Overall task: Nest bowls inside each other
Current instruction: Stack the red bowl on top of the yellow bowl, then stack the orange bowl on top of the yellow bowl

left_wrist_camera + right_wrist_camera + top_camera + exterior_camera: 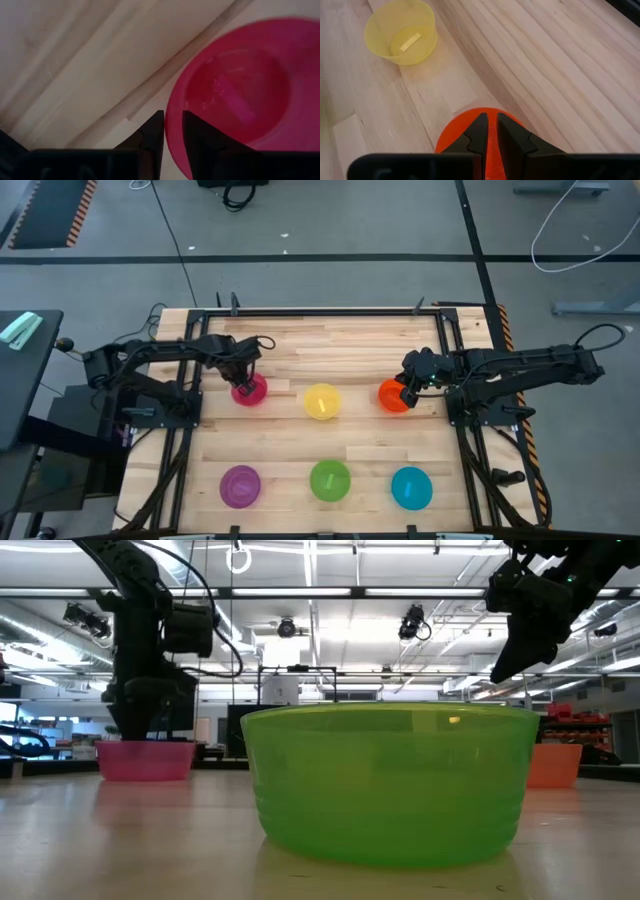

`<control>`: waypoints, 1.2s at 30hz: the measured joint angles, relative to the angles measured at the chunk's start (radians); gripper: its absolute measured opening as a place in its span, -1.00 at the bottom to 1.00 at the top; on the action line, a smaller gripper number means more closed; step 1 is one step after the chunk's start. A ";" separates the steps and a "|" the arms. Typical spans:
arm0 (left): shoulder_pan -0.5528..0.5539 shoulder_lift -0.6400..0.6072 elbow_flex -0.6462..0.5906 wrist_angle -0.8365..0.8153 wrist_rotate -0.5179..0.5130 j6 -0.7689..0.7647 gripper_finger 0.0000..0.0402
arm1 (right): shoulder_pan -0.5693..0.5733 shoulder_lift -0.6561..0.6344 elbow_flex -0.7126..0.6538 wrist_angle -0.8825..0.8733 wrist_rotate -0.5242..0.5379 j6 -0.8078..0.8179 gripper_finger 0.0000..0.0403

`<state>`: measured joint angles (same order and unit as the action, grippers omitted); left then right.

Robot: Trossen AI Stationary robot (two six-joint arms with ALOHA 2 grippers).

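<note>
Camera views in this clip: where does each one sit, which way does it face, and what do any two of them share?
High: overhead, straight down on the table; both arms, six bowls.
Low: table height, facing the room; green bowl close, arms above.
Left wrist: on the left arm, left gripper part open at the pink bowl rim.
Right wrist: on the right arm, right gripper above the orange bowl; yellow bowl beyond.
Shared: pink bowl in high, low, left wrist.

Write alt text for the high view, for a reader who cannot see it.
Six bowls sit in two rows on a wooden table. The left gripper is part open at the pink bowl; the right gripper is above the orange bowl; the yellow bowl sits between. Purple, green and blue bowls wait untouched.
</note>
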<state>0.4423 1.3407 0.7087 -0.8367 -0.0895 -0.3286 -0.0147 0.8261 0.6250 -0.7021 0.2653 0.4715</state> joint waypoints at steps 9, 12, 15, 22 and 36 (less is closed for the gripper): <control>-0.015 -0.001 0.139 -0.040 -0.002 0.019 -0.62 | -0.010 0.000 0.000 -0.105 0.000 0.064 -0.76; -0.021 -0.001 0.197 -0.043 -0.005 0.037 -0.61 | -0.019 0.000 0.000 -0.119 0.000 0.076 -0.76; -0.021 -0.001 0.252 -0.030 -0.007 0.054 -0.59 | -0.031 0.000 0.000 -0.119 0.000 0.076 -0.76; -0.044 -0.001 0.325 0.114 0.002 0.113 -0.61 | -0.086 0.000 0.000 -0.173 -0.009 0.093 -0.76; -0.127 0.061 0.324 -0.161 -0.190 0.040 -0.74 | -0.180 -0.001 -0.086 -0.173 -0.053 0.125 -0.76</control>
<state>0.3158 1.4015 1.0328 -0.9973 -0.2794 -0.2891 -0.1947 0.8253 0.5387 -0.8752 0.2119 0.5970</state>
